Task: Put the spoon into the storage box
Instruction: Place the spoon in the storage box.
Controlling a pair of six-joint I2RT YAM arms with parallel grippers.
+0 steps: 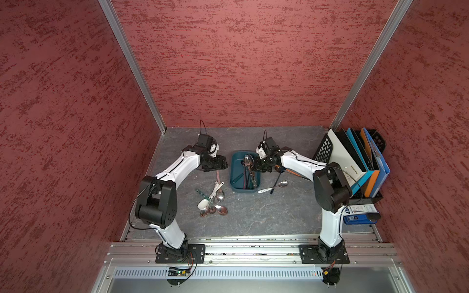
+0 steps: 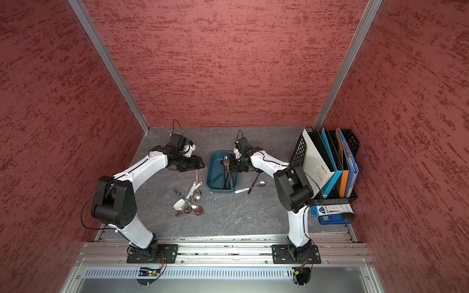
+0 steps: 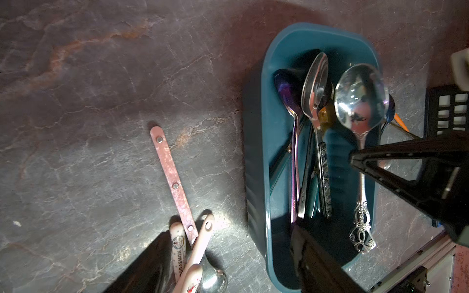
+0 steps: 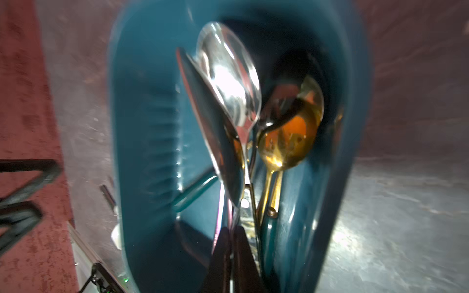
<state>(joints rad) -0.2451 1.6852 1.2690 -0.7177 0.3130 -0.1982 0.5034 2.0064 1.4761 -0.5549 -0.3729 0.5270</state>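
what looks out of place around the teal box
Spoons lie outside the storage box: a crossed heap on the left arm's side, two more on the right's. The right gripper holds an ornate spoon over it.

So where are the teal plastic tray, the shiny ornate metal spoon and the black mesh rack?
Teal plastic tray (image 1: 236, 168): a top view, bare floor.
Shiny ornate metal spoon (image 3: 360, 99): left wrist view, bowl.
Black mesh rack (image 1: 323, 149): a top view, end wall.
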